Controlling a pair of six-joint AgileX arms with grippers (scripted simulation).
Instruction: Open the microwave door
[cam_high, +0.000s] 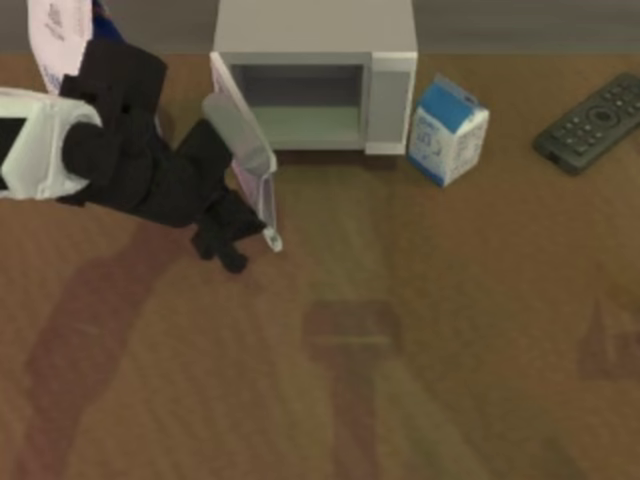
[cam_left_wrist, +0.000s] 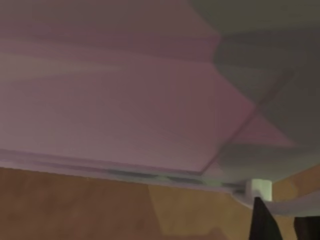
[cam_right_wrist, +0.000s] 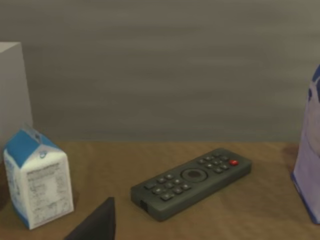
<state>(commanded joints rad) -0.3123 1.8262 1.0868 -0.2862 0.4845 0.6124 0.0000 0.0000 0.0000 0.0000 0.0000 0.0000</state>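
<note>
One microwave door (cam_high: 243, 150) wide open, cavity bare, left gripper (cam_high: 240, 235) state unclear.

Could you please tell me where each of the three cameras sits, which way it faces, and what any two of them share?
Top view: above the table, looking down on the microwave door swung open, with the left arm and its pincer at the door's outer edge.
Left wrist view: on the left arm, close against the door; dark fingertips show.
Right wrist view: low over the table, facing the back wall; a dark pincer fingertip shows at the bottom.
Shared: milk carton and remote.
</note>
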